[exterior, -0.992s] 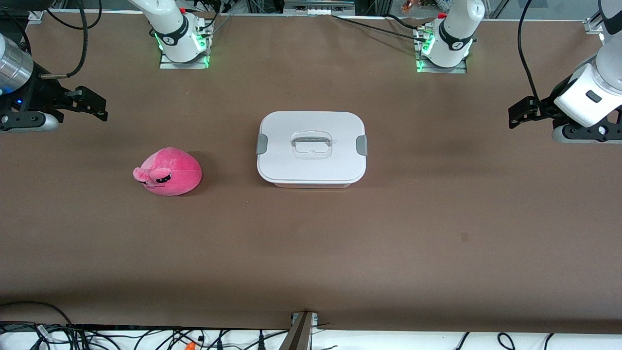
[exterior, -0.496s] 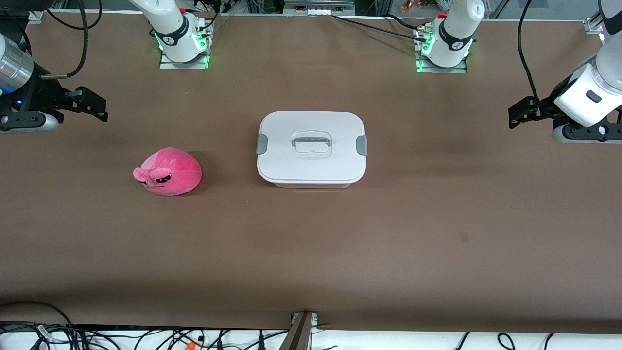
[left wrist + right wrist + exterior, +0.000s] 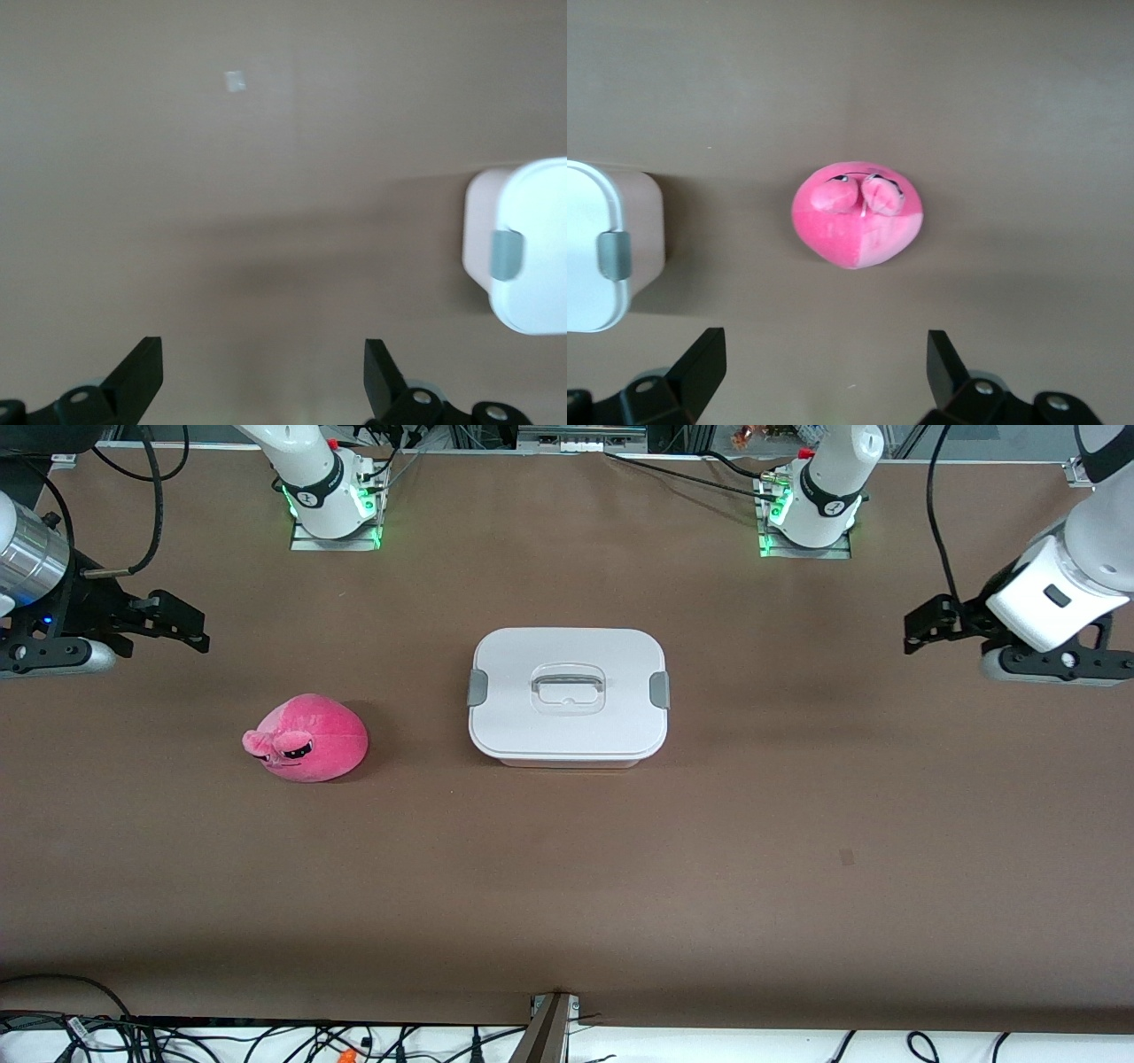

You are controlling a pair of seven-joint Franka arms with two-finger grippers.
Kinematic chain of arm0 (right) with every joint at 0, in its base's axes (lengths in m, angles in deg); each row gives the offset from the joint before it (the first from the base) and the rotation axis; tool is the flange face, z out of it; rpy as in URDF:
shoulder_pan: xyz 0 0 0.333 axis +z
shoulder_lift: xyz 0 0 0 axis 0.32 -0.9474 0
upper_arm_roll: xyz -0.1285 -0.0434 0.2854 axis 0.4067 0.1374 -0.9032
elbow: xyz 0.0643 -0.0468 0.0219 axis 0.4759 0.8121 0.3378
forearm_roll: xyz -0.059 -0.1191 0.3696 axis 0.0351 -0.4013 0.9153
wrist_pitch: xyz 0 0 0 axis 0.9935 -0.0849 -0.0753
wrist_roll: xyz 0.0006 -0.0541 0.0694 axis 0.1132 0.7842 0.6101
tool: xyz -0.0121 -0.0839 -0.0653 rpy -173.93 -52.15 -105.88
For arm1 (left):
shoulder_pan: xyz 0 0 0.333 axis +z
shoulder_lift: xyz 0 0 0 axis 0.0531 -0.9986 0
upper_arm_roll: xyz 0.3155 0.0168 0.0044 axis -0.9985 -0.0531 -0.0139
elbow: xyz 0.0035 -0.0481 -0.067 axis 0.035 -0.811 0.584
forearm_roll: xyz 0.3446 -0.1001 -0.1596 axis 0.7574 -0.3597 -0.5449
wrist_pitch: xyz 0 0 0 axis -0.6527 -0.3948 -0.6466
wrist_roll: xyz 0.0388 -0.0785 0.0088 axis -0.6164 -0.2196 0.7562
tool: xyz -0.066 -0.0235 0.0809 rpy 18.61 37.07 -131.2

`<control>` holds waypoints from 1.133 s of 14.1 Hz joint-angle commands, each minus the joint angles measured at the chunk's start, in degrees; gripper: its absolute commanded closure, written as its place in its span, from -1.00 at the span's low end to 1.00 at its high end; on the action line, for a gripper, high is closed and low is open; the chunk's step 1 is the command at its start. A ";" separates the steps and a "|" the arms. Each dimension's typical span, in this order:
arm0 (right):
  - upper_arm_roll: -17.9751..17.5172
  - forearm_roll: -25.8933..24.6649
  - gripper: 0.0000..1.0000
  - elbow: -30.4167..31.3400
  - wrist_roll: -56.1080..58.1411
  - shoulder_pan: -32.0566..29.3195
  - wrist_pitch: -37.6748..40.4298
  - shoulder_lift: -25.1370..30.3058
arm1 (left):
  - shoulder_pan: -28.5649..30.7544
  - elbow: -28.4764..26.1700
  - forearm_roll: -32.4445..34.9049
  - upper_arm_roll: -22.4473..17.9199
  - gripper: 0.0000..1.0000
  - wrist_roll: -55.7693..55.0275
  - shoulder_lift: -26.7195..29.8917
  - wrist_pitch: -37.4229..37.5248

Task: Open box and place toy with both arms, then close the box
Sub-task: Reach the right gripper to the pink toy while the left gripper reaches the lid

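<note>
I see the box (image 3: 568, 696) mid-tabletop, lid clipped. The toy (image 3: 306, 739) lies beside it, toward the right arm's end. Left hand (image 3: 921, 629) and right hand (image 3: 182, 625) hang spread over the tabletop's ends. Risk: lifting before both clips (image 3: 659, 690) release drags the box.

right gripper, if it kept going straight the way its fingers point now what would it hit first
Probably bare table. The open right gripper points down at the brown surface, and the toy lies just ahead of its fingertips in the right wrist view. Depth is unclear, so it might brush the toy instead.
</note>
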 commanded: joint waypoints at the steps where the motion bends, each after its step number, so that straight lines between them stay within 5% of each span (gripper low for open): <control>1: -0.18 1.62 -1.00 -1.27 0.55 -1.19 1.16 -1.96 | -0.39 0.91 -1.53 4.16 -1.00 0.90 -0.39 1.34; 8: -0.18 1.62 -1.00 -1.28 0.82 -1.19 -1.19 -13.13 | -0.57 0.90 -1.53 17.08 -1.00 12.84 -6.97 0.91; 12: -0.36 1.45 -1.00 8.29 0.02 -0.40 -15.59 -13.75 | -0.66 6.43 -0.91 25.17 -1.00 15.04 -16.36 -1.10; 16: -0.71 1.62 -1.00 19.36 0.46 -0.49 -30.45 -13.40 | -2.75 4.34 -0.66 27.65 -1.00 25.95 -19.73 -14.80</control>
